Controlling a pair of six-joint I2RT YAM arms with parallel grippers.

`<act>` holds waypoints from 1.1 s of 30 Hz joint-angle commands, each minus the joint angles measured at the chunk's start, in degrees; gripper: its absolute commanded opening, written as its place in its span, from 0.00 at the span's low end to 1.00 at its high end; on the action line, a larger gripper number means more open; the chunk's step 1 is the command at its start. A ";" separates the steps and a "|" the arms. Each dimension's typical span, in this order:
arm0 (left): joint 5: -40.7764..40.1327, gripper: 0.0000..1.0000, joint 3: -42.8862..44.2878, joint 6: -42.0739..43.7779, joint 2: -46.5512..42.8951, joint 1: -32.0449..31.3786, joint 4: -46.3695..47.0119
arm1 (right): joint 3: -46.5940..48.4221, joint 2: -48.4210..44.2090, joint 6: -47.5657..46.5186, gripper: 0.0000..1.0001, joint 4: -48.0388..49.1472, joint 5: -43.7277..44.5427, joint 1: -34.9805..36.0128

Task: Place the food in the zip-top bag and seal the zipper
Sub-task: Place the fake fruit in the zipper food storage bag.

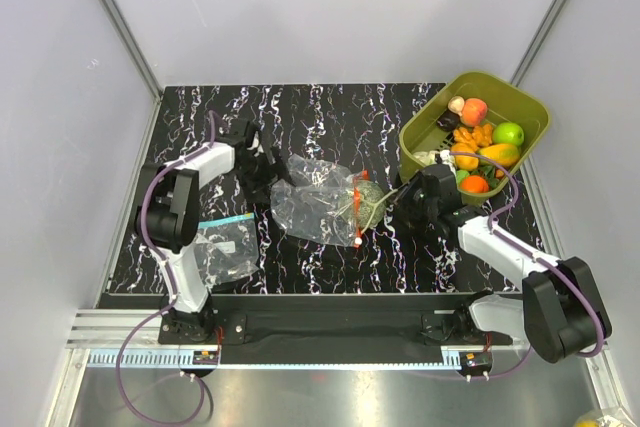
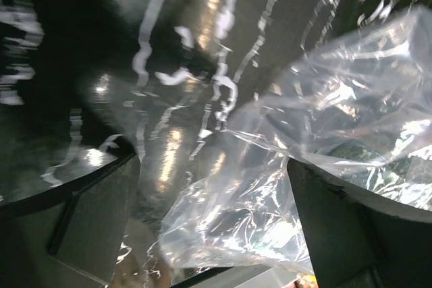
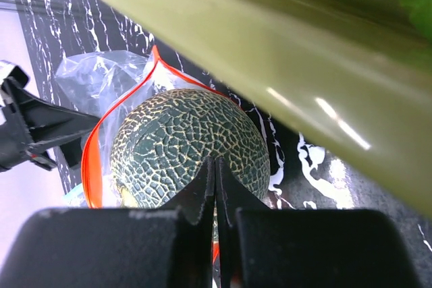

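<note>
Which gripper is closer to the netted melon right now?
Right. The right gripper sits just beside the melon at the mouth of the zip-top bag; the left gripper is at the bag's opposite end.

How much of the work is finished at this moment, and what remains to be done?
Done: the netted melon sits at the mouth of the zip-top bag, with the zipper looped open around it. In hand: the right gripper, shut, is just behind the melon; the left gripper is open astride the bag's other end. Left: the other food lies in the olive tub, and the zipper is unsealed.
</note>
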 commanded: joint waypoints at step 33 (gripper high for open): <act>2.64 0.97 4.86 0.62 -0.78 -7.35 1.14 | 17.95 13.27 -5.20 0.16 -8.25 5.24 15.44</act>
